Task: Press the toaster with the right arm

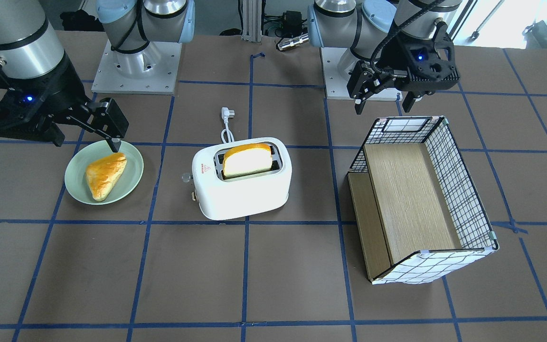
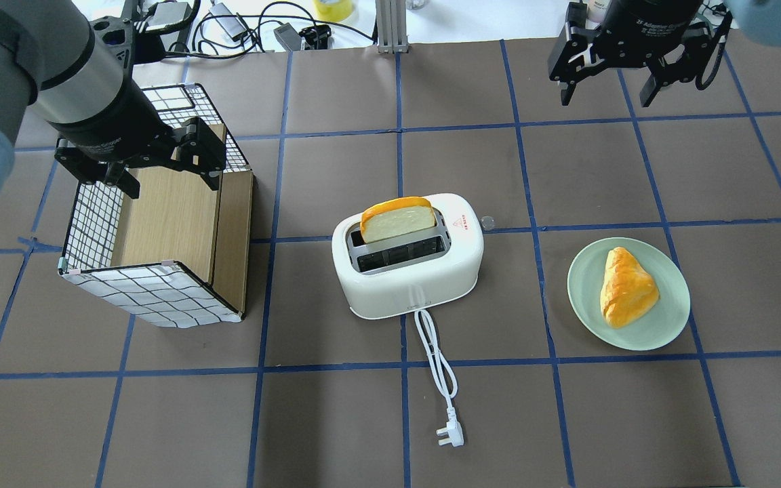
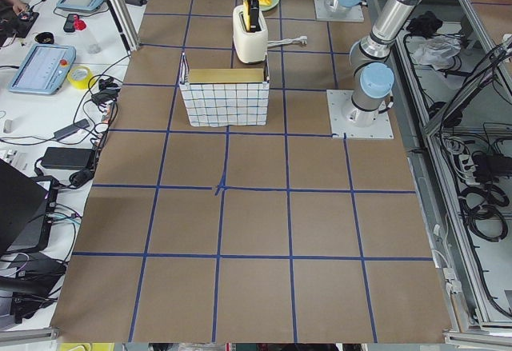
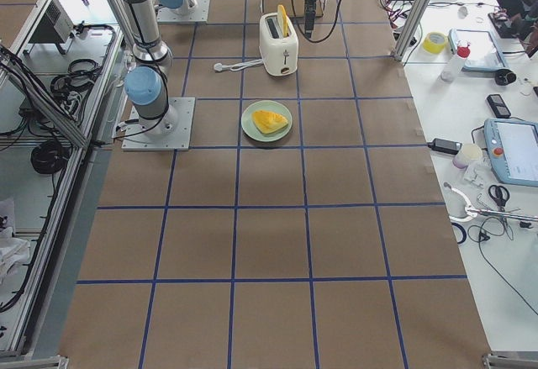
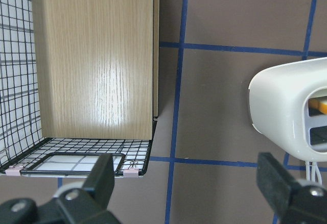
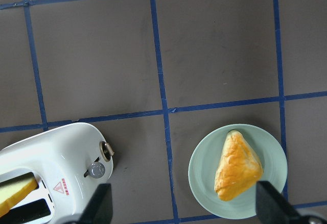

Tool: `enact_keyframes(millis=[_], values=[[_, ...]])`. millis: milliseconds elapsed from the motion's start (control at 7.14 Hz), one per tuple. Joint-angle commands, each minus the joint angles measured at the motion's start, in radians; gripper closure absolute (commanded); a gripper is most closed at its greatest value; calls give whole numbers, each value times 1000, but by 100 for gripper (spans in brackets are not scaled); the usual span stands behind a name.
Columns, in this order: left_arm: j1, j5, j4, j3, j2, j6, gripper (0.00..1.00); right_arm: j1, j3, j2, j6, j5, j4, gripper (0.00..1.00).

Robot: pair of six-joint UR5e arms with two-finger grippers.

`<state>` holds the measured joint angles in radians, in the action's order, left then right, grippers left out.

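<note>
The white two-slot toaster [image 1: 245,190] stands mid-table, also in the overhead view [image 2: 411,285] and the right wrist view [image 6: 56,152]. A bread slice [image 2: 397,220] sticks up from one slot. The small round lever knob [image 2: 487,221] is at the end facing the plate; it also shows in the right wrist view [image 6: 96,170]. My right gripper [image 2: 606,100] is open and empty. It hangs above the table, off to the knob side of the toaster and apart from it, and it also shows in the front view [image 1: 86,142]. My left gripper [image 2: 172,183] is open and empty over the basket.
A green plate [image 2: 668,325] with a triangular pastry [image 2: 626,287] lies on the toaster's knob side. A wire-grid basket [image 2: 92,217] with a wooden floor stands upright at the other side. The toaster's cord and plug [image 2: 450,434] trail toward the robot.
</note>
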<state>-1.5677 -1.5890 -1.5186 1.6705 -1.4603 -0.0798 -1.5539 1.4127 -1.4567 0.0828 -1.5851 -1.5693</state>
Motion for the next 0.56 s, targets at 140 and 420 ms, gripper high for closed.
enact_keyframes(millis=[140, 420], values=[[0, 1, 0, 0, 0, 0, 0, 0, -1, -1, 0, -3, 2, 0], [0, 0, 0, 0, 0, 0, 0, 0, 0, -1, 0, 2, 0, 0]])
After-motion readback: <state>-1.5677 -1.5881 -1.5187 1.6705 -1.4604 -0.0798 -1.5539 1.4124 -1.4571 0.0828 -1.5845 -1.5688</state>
